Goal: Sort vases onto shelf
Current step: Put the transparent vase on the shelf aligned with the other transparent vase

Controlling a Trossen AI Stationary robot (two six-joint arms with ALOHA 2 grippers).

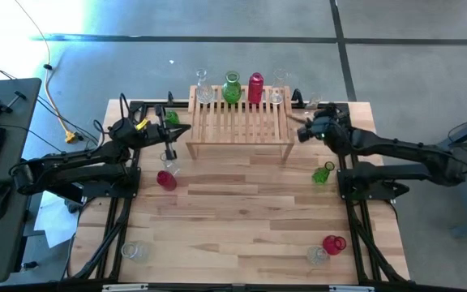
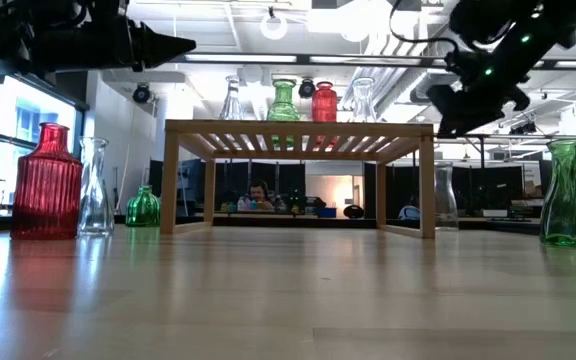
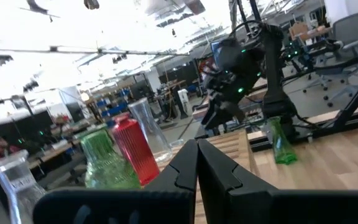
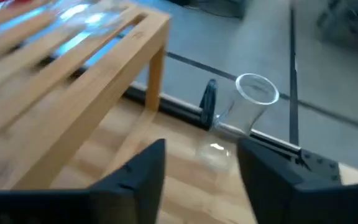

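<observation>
I have the right gripper [image 4: 197, 180] at the right end of the shelf [image 1: 240, 126], just outside its leg. Its two fingers are spread, with nothing between them. Straight ahead of them, near the back edge of the table [image 1: 242, 227], stands a clear vase [image 4: 248, 106], upright, mouth up, close beside the black frame rail. That vase lies in line with the gap between the fingers, so I judge it the next pick. Its long axis is vertical, so a level approach around its body suits it.

The right arm is plainly the nearer one to this vase. The left gripper [image 3: 197, 168] is held above the table off the shelf's left end, fingers pressed together, holding nothing, well apart from that vase.

Four vases already stand along the shelf's back edge: clear, green vase [image 1: 232, 88], red vase [image 1: 255, 88], clear. A second green vase [image 1: 323, 173] stands behind and to the side of the right gripper, near its arm. Others wait on the table, nearer the left gripper or at the front corners.

Risk, in my judgement: the shelf leg and the rail crowd the approach.
</observation>
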